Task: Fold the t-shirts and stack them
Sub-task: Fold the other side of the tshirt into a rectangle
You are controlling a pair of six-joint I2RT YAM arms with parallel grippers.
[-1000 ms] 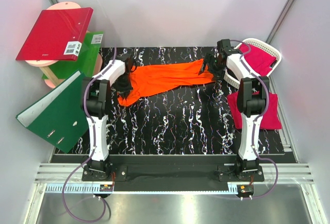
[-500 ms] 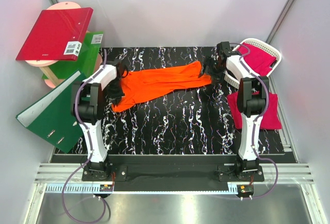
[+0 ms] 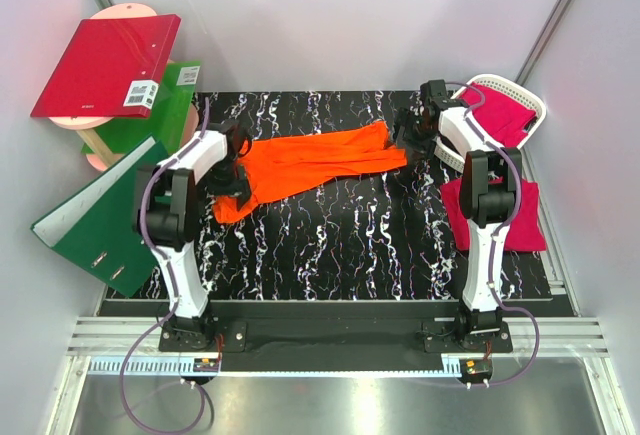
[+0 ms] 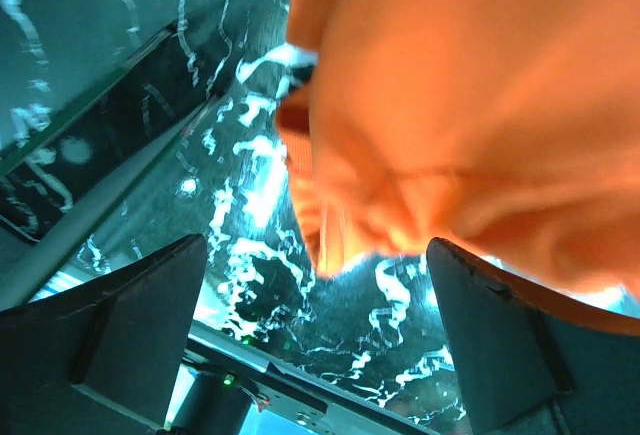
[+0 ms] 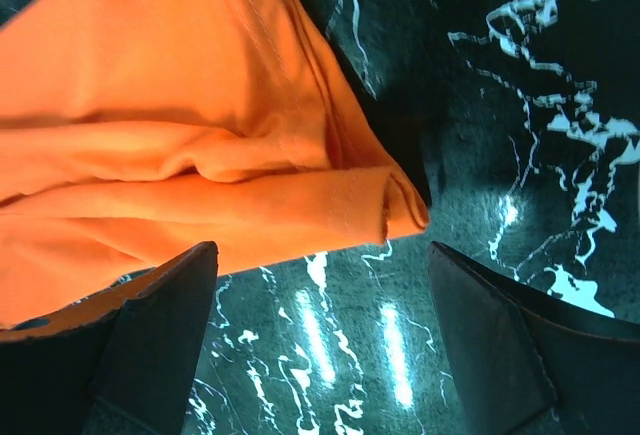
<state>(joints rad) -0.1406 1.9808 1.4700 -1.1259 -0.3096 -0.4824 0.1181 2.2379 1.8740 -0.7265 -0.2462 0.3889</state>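
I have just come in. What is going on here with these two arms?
Two robot arms are handling an orange t-shirt, stretched in a long strip on the black table. The left gripper stands at one end, the right gripper at the other; both are open and hold nothing. One pink t-shirt lies folded on the right; a second pink t-shirt sits in the white basket.

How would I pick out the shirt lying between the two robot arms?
Start at the black marbled table. Across its far half lies a long, rumpled orange shirt. It is the only orange one; the pink shirts sit on the right side.
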